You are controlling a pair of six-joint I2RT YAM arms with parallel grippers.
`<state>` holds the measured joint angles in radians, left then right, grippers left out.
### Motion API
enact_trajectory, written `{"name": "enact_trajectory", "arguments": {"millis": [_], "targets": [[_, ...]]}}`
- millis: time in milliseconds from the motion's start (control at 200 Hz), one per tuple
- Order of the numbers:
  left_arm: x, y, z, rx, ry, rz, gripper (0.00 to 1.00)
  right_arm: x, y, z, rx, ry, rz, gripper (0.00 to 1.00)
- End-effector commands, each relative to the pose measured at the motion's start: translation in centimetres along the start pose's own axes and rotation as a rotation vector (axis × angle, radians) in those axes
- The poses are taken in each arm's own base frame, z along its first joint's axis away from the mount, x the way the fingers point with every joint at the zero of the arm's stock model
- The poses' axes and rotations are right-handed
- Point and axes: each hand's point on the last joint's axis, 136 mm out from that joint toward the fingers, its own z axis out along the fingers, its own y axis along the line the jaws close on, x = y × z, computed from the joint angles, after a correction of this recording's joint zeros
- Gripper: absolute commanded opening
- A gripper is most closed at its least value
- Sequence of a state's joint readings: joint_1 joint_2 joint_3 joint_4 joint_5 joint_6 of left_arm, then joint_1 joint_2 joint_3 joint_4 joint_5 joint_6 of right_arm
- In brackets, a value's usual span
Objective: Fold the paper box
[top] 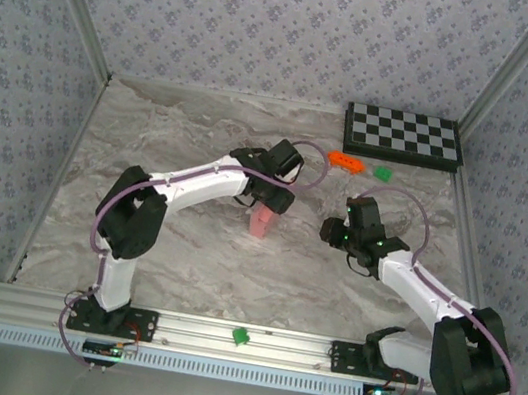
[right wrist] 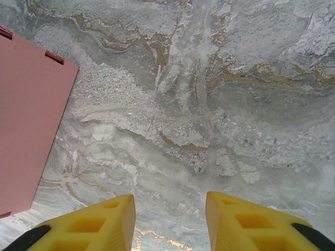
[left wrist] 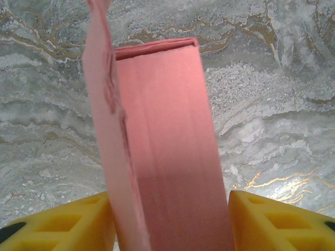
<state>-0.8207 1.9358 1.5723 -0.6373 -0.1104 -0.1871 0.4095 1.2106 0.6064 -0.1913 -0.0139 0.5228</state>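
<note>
**Box Handling: Grip Points and Material Notes**

**Location.** The box (top: pixel 262 221) stands near the middle of the table (top: pixel 203 137), directly under the left hand (top: pixel 271 202). The left wrist view looks along one broad pink face. A loose flap (left wrist: pixel 99 78) stands proud along the left edge, not tucked in.

**Hand state.** The left hand is grasping the box, with one yellow finger (left wrist: pixel 78 219) against each long side. How hard it presses cannot be told. The right hand (right wrist: pixel 170 206) is released. Its fingers stand apart over bare table with nothing between them, and the box lies off to its left, apart from it.

**Material.** Judged from its look, the box is thin card:
- Light: it will slide or tip under a small push.
- Hollow: side walls will likely bow or crease if squeezed hard.
- Smooth: a light grip may slip.
- The flap hinges on a score line and should bend there, but may tear at its slots if forced.

**Where to take hold.** Grip across the narrow sides near a folded edge, where the card is stiffest. Avoid the middle of the broad face. Press the flap near its free edge, pushing toward the score line, with the other hand bracing the body.
</note>
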Motion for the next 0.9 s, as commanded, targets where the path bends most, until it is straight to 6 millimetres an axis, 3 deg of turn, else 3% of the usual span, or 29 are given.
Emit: {"name": "enact_trajectory", "arguments": {"millis": [0, 355, 750, 895], "targets": [[0.5, 0.2, 0.0, -0.022, 0.026, 0.071, 0.51, -0.1, -0.2, -0.1, 0.002, -0.008, -0.005, 0.41], [1.1, 0.5, 0.0, 0.071, 0.034, 0.273, 0.51, -0.3, -0.3, -0.1, 0.002, -0.010, 0.000, 0.41], [1.0, 1.2, -0.2, 0.328, -0.003, 0.450, 0.52, -0.3, -0.5, -0.1, 0.007, -0.008, 0.001, 0.42], [2.3, 1.2, -0.3, 0.398, 0.019, 0.563, 0.52, -0.2, -0.7, -0.1, 0.015, -0.005, 0.004, 0.42]]}}
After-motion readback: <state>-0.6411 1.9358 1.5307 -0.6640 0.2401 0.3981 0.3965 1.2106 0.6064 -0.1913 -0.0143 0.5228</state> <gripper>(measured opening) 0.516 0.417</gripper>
